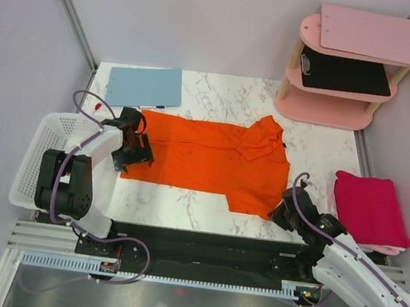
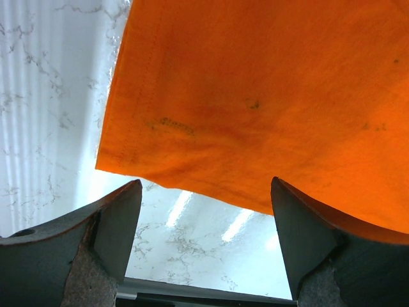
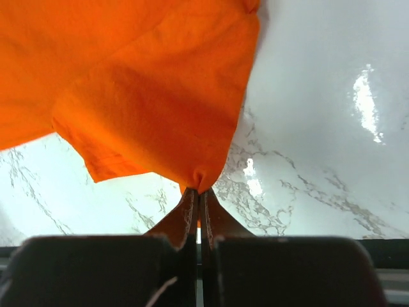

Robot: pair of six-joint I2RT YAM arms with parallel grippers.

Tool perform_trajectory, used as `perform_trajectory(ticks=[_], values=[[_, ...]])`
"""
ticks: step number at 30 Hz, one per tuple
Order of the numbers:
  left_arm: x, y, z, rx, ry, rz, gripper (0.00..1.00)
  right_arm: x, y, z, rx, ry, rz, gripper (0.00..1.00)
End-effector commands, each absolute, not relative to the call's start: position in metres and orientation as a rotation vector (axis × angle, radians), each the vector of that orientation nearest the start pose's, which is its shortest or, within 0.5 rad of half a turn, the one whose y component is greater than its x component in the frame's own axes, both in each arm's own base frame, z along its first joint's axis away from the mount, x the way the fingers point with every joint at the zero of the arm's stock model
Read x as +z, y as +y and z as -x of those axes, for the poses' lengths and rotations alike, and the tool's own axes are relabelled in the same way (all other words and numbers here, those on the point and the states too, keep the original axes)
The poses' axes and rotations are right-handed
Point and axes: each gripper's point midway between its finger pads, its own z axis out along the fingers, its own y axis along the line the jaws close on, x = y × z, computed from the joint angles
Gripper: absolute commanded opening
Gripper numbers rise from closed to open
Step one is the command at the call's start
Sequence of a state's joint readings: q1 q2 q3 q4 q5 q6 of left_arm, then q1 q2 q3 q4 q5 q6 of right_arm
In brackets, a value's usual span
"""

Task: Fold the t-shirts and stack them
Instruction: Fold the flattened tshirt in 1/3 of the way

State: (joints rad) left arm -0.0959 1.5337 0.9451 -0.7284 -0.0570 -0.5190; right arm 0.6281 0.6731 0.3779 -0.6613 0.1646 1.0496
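Note:
The bright orange t-shirt [image 1: 212,158] lies spread on the marble table, its right part folded over near the collar. My left gripper [image 1: 134,152] is open at the shirt's left hem; in the left wrist view the hem [image 2: 192,185] lies just beyond the open fingertips [image 2: 121,217]. My right gripper [image 1: 282,208] is shut on the shirt's near right corner [image 3: 199,182], the cloth pinched between the fingers. The magenta-pink t-shirt [image 1: 370,209] lies folded at the right edge of the table.
A light-blue clipboard [image 1: 144,86] lies at the back left. A white basket [image 1: 44,156] stands off the table's left edge. A pink shelf [image 1: 343,66] at the back right holds a pale pink board [image 1: 369,33] and a black clipboard [image 1: 346,73].

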Motion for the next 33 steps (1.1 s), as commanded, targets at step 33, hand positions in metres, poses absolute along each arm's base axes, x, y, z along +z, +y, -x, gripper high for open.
perform_trajectory(ticks=[33], values=[[0.006, -0.036, -0.248, 0.38, 3.03, 0.38, 0.78, 0.047, 0.133, -0.185, 0.497, 2.573, -0.53, 0.0]])
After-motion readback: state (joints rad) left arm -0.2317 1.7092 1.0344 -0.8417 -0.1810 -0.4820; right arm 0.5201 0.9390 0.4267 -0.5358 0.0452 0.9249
